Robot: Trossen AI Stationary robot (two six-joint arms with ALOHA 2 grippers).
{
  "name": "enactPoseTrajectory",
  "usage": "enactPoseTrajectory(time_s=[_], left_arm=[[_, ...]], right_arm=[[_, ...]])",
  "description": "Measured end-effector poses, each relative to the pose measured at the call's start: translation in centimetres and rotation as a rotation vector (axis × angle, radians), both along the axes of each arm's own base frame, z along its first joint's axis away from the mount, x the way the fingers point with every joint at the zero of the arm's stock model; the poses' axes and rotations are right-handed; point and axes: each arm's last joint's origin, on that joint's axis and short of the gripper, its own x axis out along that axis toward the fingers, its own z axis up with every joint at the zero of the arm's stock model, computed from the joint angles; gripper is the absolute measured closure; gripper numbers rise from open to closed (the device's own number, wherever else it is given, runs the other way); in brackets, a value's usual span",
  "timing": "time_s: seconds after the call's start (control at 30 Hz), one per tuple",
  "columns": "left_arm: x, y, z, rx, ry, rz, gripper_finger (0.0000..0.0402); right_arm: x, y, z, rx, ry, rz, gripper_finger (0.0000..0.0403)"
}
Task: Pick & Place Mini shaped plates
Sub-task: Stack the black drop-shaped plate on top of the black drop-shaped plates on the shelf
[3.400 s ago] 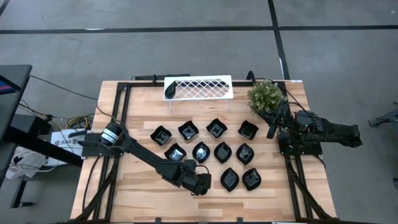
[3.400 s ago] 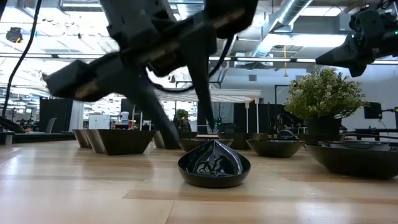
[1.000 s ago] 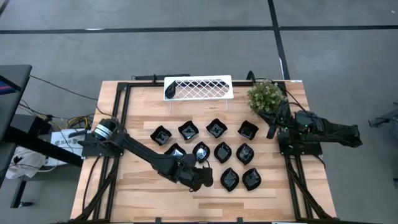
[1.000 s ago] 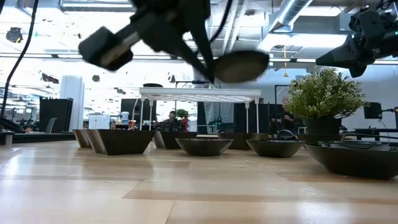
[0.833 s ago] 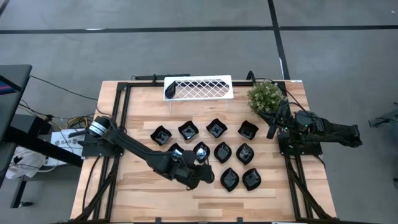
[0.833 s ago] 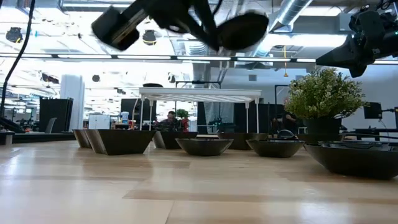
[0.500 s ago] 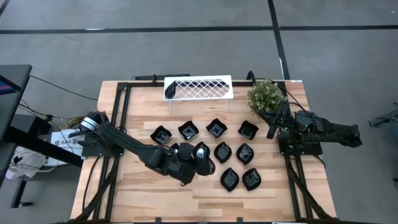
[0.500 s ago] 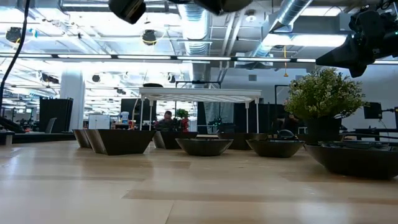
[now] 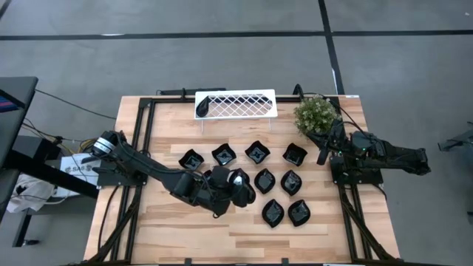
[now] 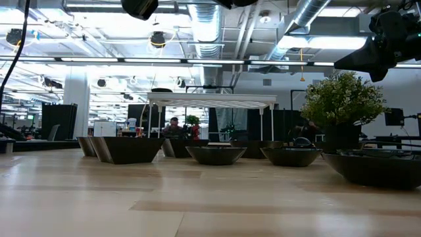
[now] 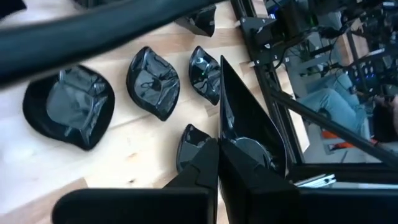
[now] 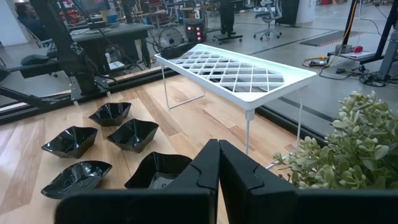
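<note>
Counter (image 9: 162, 229), white wire rack (image 9: 236, 104) at far edge, plant (image 9: 316, 113) beside my parked right jaws (image 12: 217, 163), closed empty. Black mini plates (image 9: 256, 153) in rows mid-counter. My left jaws (image 11: 219, 163) clamped on one mini plate (image 11: 249, 134), raised above rows.

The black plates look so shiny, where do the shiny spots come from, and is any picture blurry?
In the left wrist view the mini shaped plates show pale patches, glare from the lights above, and a dark bar close to the camera is blurred. In the low view bright ceiling lights fill the room behind, so the dishes look like dark shapes. In the high view the light is even, with soft shadows on the table.
</note>
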Motion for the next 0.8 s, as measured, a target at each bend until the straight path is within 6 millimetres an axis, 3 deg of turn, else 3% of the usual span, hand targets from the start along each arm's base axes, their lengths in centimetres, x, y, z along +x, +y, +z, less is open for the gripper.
enactPoseTrajectory(time_s=[0.4, 0.8], left_arm=[[1.1, 2.9, 1.2, 0.282, 0.082, -0.215, 0.0394], [0.4, 11.7, 8.0, 0.51, 0.074, -0.244, 0.0395]], right_arm=[[0.0, 0.0, 0.0, 0.0, 0.0, 0.0, 0.0401], [0.0, 0.0, 0.0, 0.0, 0.001, 0.0, 0.0401]])
